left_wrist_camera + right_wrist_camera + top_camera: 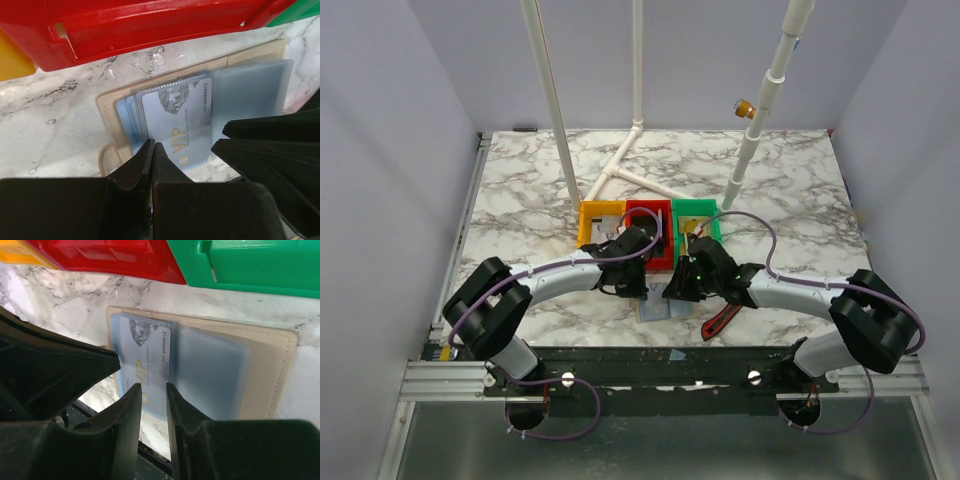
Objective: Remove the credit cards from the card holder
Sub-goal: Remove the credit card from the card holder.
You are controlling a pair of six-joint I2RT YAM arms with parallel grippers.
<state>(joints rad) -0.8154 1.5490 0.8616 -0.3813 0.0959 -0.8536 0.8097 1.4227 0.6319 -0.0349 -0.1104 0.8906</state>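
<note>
Marble tabletop (520,200): card holder (270,370) open, left gripper (152,145) closed, apparently pinning it. Right gripper (154,390) narrowly apart over credit card (147,355); next, pinch edge, withdraw.

Tan card holder (272,372) lies open flat, silvery VIP card (150,357) in sleeve.

Bright, even overhead light, soft shadows, blurry left claw (153,148) up close.

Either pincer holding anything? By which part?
Apparently nothing. Right pincer, jaws slightly apart, sits over the near edge of the VIP card in the card holder; left pincer is shut.
</note>
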